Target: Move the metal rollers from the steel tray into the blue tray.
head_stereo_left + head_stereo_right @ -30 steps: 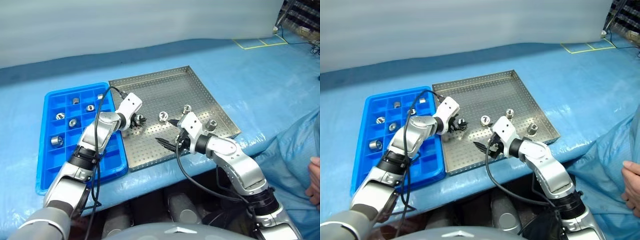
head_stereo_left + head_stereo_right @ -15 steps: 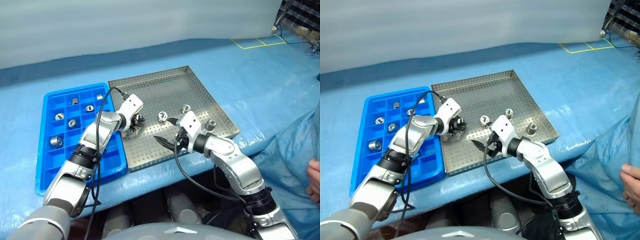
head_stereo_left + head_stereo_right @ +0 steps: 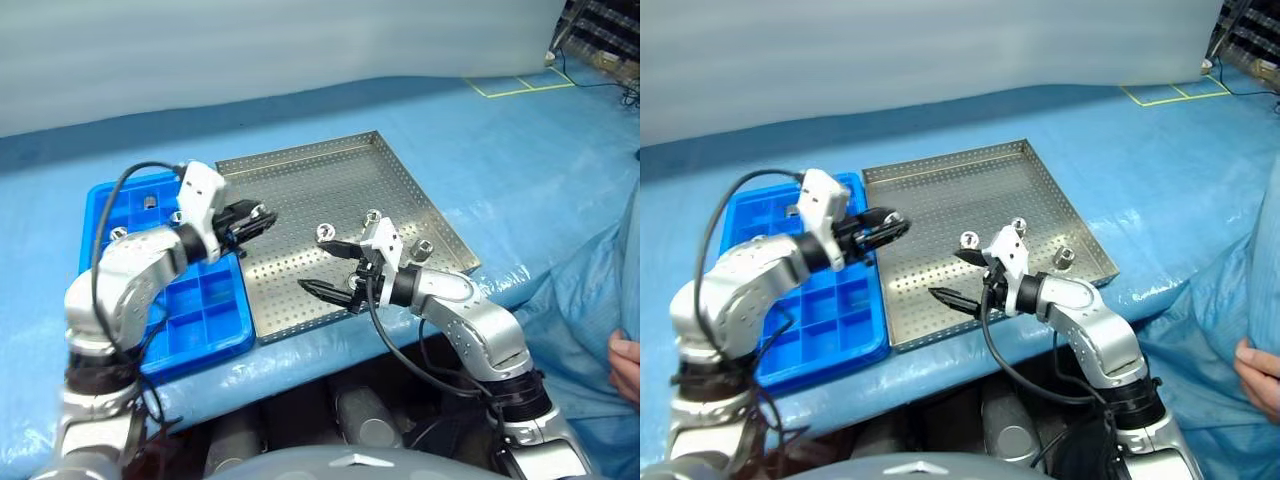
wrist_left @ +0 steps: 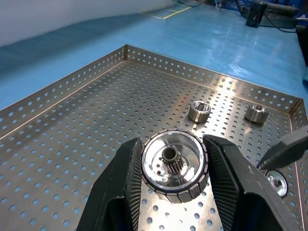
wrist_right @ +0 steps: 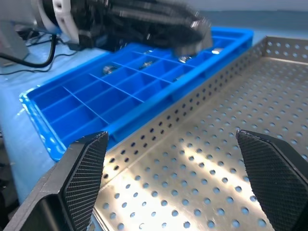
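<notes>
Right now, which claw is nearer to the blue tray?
Left. The left claw, shut on a metal roller, hangs by the blue tray's inner edge; the open right claw is farther, over the steel tray.

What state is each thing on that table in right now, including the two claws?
Left gripper: shut on a metal roller, lifted above the steel tray.
Right gripper: open, empty, over the steel tray.
Steel tray: three loose rollers left on it, near its right side.
Blue tray: some far compartments hold rollers, near ones empty.
</notes>
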Robot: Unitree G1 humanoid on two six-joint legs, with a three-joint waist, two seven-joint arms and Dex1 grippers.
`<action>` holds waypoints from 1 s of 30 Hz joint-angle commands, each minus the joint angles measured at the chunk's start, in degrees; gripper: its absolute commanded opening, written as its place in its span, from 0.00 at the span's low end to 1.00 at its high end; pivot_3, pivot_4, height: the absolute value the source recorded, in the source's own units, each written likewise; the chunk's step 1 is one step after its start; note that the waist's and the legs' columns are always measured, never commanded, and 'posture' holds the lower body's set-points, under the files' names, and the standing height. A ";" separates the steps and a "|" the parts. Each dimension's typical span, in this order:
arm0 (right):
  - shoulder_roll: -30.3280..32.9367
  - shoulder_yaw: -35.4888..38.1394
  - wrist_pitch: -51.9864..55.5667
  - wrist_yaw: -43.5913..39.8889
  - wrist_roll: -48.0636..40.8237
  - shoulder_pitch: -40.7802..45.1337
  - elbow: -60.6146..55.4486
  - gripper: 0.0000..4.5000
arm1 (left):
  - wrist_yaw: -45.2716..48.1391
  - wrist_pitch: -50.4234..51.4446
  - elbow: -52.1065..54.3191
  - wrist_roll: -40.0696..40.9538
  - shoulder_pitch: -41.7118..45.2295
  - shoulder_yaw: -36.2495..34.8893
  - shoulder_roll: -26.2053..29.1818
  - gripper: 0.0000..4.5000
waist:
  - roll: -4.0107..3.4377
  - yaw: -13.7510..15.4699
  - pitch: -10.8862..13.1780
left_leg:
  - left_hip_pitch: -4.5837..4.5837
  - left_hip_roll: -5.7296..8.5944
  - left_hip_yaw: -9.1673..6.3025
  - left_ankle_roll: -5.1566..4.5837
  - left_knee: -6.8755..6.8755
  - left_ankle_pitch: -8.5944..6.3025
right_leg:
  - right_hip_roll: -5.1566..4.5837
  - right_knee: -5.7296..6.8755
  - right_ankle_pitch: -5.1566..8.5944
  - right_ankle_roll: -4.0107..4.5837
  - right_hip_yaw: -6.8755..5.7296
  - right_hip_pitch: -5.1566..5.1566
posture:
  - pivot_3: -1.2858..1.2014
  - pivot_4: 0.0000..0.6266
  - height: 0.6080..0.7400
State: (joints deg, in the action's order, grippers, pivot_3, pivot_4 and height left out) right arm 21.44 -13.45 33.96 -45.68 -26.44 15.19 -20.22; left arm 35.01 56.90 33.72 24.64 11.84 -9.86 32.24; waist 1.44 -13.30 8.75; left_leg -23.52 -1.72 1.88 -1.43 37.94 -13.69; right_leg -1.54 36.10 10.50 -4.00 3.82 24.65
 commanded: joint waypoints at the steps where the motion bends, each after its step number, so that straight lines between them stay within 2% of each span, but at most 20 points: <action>1: 0.59 -5.45 -0.51 -1.34 2.76 1.54 -1.13 1.00 | -0.88 -1.09 9.01 -2.08 -7.69 -5.12 5.68 0.38 | 0.01 0.72 0.00 | 0.00 -0.01 -0.03 0.00 0.00 0.00 | 0.01 0.02 0.06 0.10 -0.03 0.00 | 0.47 0.24 1.00; 5: -0.17 -6.97 -0.92 -0.70 3.89 2.23 0.56 1.00 | -3.14 -0.75 14.29 -3.30 -16.89 -10.89 7.70 0.38 | 0.03 3.33 0.01 | 0.01 -0.01 -0.05 0.04 0.05 0.03 | -0.08 0.05 0.19 0.31 -0.09 -0.01 | 0.49 0.24 1.00; 11: -0.62 -6.44 -0.68 -1.35 3.19 2.42 1.16 1.00 | -7.46 -0.65 17.27 -3.84 -26.19 -16.75 2.78 0.38 | 0.05 7.36 0.00 | 0.00 -0.09 0.03 0.05 0.07 0.02 | -0.30 -0.04 0.18 0.31 -0.11 -0.03 | 0.51 0.24 1.00; 15: -0.55 -6.20 -0.46 -1.27 3.21 2.53 1.33 1.00 | -8.95 -1.21 18.27 -3.90 -30.90 -17.08 0.54 0.38 | 0.06 9.21 0.00 | -0.02 -0.09 0.06 0.05 0.05 0.02 | -0.29 -0.04 0.18 0.32 -0.18 0.01 | 0.52 0.24 1.00; 22: -1.02 -5.47 0.32 -0.42 2.89 2.34 1.97 1.00 | -11.21 -2.39 16.58 -4.10 -34.67 -17.47 -2.89 0.38 | 0.07 9.94 0.00 | 0.01 -0.23 0.13 0.06 0.08 0.02 | -0.30 -0.05 0.19 0.34 -0.24 0.01 | 0.52 0.24 1.00; 30: -0.90 -4.74 0.50 1.17 3.62 2.35 2.53 1.00 | -12.17 -3.34 14.66 -4.52 -34.78 -17.44 -2.88 0.38 | 0.07 9.83 -0.01 | -0.01 -0.28 0.17 0.07 0.06 0.01 | -0.26 -0.06 0.20 0.36 -0.25 0.03 | 0.51 0.24 1.00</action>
State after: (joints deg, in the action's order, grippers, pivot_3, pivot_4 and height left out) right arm 20.61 -19.75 34.54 -44.87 -22.63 17.01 -16.42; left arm 23.00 54.91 47.84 20.32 -23.01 -26.37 29.25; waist 1.51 -3.47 8.74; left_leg -23.53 -2.01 2.05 -1.36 38.00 -13.68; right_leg -1.78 36.04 10.69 -3.64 3.57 24.70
